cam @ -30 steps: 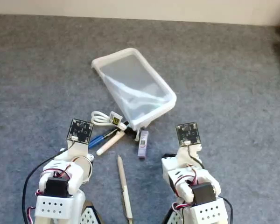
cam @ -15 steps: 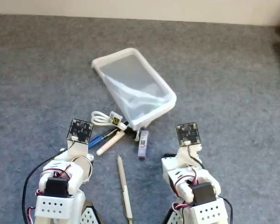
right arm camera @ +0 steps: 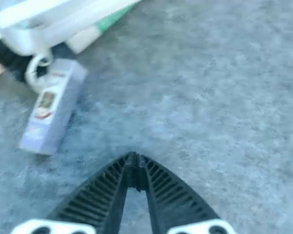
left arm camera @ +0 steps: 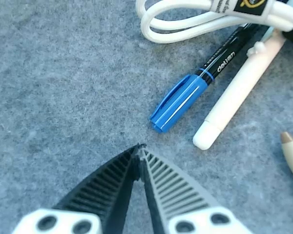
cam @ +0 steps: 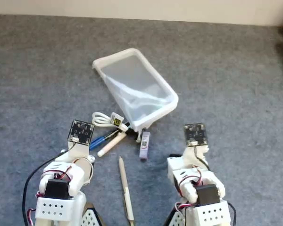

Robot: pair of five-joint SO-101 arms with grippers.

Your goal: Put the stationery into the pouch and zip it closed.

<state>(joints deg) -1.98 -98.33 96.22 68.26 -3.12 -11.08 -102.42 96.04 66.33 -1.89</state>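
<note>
Left pincer (left arm camera: 139,148) was pinched shut, holding nothing, with the blue-capped pen (left arm camera: 180,102) just ahead of its tips. Right pincer (right arm camera: 133,158) was likewise closed and bare; the lilac box (right arm camera: 51,112) lay ahead, and the pouch (cam: 132,80) beyond both.

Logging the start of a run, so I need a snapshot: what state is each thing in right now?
left gripper: shut, empty.
right gripper: shut, empty.
pouch: lying unheld; whether it is zipped is unclear.
blue-capped marker: capped, lying loose.
white cable: coiled and bundled.
beige pen: lying alone between the arms.
purple box: lying flat near the pouch's corner.
</note>
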